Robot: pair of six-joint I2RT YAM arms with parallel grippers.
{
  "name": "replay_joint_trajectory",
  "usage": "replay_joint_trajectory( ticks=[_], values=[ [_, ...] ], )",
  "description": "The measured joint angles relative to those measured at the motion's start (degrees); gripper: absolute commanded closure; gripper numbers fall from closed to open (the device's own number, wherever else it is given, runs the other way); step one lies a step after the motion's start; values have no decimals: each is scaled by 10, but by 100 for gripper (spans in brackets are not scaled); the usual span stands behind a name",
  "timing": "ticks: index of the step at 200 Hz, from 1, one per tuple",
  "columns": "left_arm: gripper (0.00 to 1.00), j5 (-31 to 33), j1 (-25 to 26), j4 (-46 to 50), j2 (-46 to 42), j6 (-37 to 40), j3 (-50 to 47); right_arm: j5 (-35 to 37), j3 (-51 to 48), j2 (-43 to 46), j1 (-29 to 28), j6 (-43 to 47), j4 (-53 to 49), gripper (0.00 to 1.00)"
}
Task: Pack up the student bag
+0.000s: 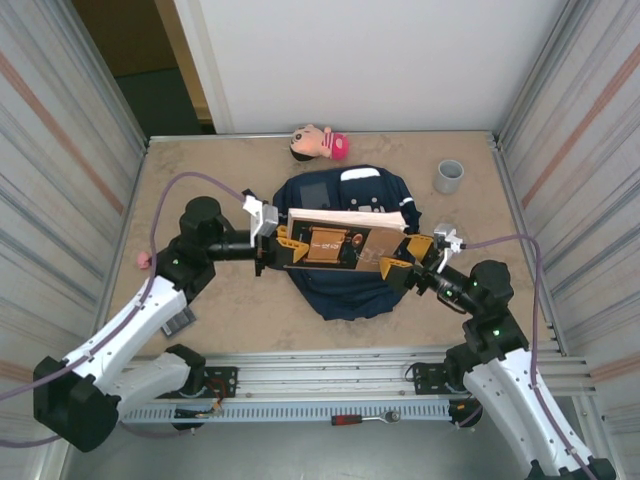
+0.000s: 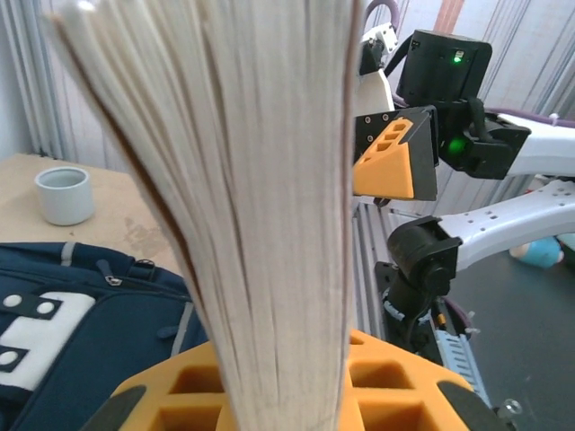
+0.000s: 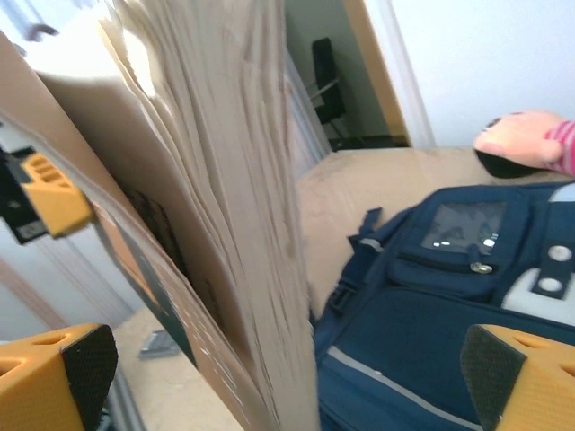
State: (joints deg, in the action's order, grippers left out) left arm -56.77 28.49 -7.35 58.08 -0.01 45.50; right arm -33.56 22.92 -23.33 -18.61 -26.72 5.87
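In the middle of the table [image 1: 240, 310] lies the student bag [image 1: 345, 295], navy, front side up, with its white patch and square pocket toward the far wall. Directly above the bag, across its middle, a thick book [image 1: 340, 243] hangs with its brown cover up and its pale page edges toward the bag's far end.

The left gripper [image 1: 287, 247] is at the bag's left side, clamped on that end of the book. In the left wrist view the page block stands pinched between its orange fingers [image 2: 413, 368].

The right gripper [image 1: 408, 256] is at the bag's right side, around the book's other end, with its jaws spread wide. In the right wrist view its fingers [image 3: 526, 377] stand well apart. The page block is nearer one finger, and the bag's blue fabric and grey stripe show through the gap to the other. Whether the nearer finger touches the cover I cannot tell.

Just past the bag's far end a soft doll [image 1: 318, 143] with black hair and a pink striped body lies on the table. To the bag's far right, apart from it, stands a grey cup [image 1: 448, 176]. Well to the bag's left lies a small pink object [image 1: 144, 260].
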Motion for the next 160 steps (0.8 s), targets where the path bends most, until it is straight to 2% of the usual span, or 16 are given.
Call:
replay_joint_trajectory(
  ticks=[41,48,55,65,69,79,101,117,124,138,160],
  values=[
    [100,-43,0,-27,24,-43,0,-63,8,-74,0,-43,61,0],
    [100,-47,0,-31,25,-48,0,-79,11,-88,0,-47,73,5],
    [99,-49,0,-35,25,-51,0,-96,15,-100,0,-51,84,26],
    [98,-49,0,-37,25,-54,0,-120,21,-113,0,-57,97,48],
    [98,-49,0,-37,25,-54,0,-129,24,-116,0,-58,101,60],
    [93,-47,0,-36,25,-54,0,-150,34,-120,0,-59,109,100],
    [68,-36,-1,-34,30,-54,7,-177,58,-120,0,-52,104,100],
    [44,-11,0,-24,33,-46,21,-167,62,-109,9,-47,94,100],
    [36,7,0,-14,32,-41,27,-154,61,-99,17,-47,87,100],
    [28,59,1,18,32,-25,43,-116,53,-78,40,-51,78,100],
    [23,173,14,85,24,19,62,-6,61,-65,69,-73,3,100]
  ],
)
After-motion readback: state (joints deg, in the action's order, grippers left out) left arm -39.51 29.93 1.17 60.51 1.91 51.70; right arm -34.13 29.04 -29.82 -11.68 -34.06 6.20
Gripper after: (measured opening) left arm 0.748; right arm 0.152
